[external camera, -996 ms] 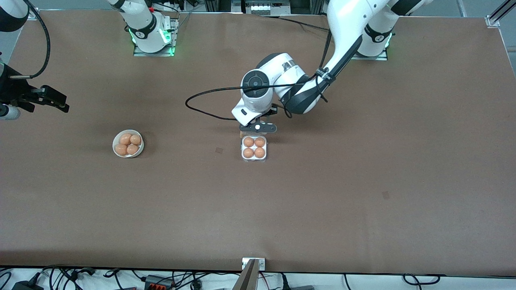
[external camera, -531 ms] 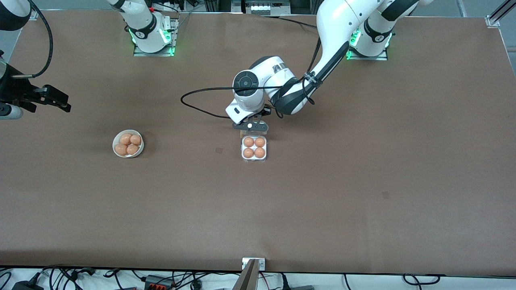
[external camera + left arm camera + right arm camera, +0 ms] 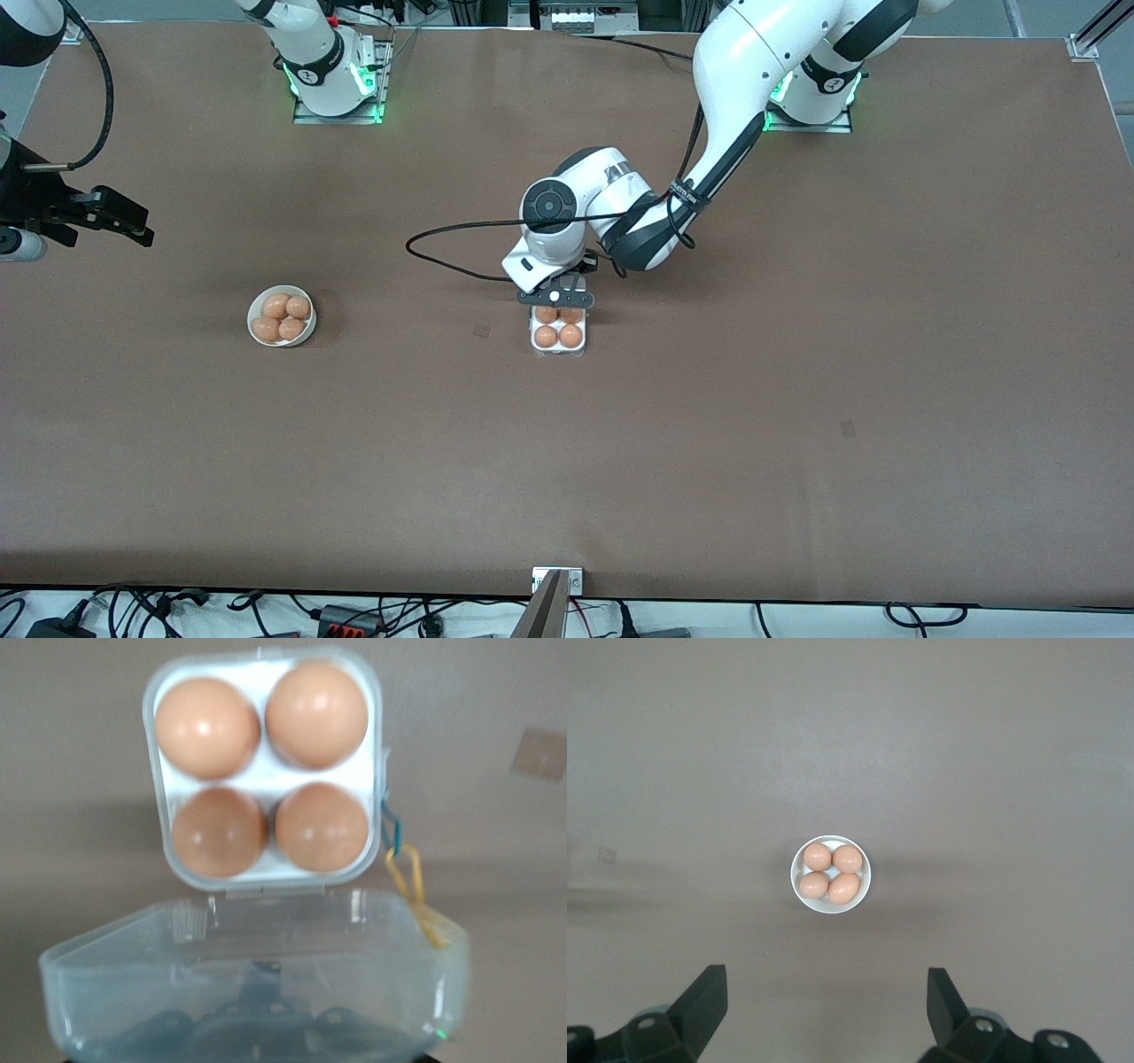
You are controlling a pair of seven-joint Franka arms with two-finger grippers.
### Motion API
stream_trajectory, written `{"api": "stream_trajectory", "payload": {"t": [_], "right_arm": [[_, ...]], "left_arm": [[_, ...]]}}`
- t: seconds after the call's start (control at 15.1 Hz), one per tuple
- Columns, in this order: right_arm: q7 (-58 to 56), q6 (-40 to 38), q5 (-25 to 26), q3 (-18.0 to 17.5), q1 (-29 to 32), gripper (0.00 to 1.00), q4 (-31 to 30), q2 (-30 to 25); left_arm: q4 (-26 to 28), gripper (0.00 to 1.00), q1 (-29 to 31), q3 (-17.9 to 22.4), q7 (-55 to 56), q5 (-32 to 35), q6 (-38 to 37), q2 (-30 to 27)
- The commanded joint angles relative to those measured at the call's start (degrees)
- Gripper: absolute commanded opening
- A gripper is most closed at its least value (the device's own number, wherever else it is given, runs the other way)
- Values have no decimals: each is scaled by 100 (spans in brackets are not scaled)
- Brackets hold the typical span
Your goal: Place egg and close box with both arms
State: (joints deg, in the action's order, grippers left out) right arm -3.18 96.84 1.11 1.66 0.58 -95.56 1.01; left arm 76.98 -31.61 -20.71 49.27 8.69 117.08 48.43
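Table (image 3: 797, 425) carries the box (image 3: 558, 339) mid-surface, four eggs (image 3: 270, 766) filling it. Left gripper (image 3: 557, 299) has shifted onto the raised lid (image 3: 257, 970), starting closure; its grip cannot be told. Right gripper (image 3: 824, 1010) waits spread over the bowl (image 3: 282, 316).

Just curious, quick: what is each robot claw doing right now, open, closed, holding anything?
Left gripper: over the egg carton, against its raised lid; fingers cannot be told.
Right gripper: open, empty, waiting high over the bowl.

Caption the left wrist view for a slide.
Four brown eggs fill the box; its clear lid is raised, not yet shut.
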Motion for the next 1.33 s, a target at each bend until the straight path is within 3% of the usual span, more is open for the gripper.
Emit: {"api": "stream_trajectory", "payload": {"t": [0.0,0.27,0.66,1.26], "right_arm": [[19,10,38,-17,-5,100,-42,-92],[37,89,30,-8,-5,100,-42,-84],[-33,-42,30,1,4,100,-42,-92],[-24,-130,30,-8,-5,100,-7,-110]], "left_arm": [[-569,0,-65,163,39,133,-80,193],[-938,0,-56,234,74,133,-71,219],[-939,0,-56,428,91,133,333,342],[-834,0,778,498,-381,159,-1000,-1132]]}}
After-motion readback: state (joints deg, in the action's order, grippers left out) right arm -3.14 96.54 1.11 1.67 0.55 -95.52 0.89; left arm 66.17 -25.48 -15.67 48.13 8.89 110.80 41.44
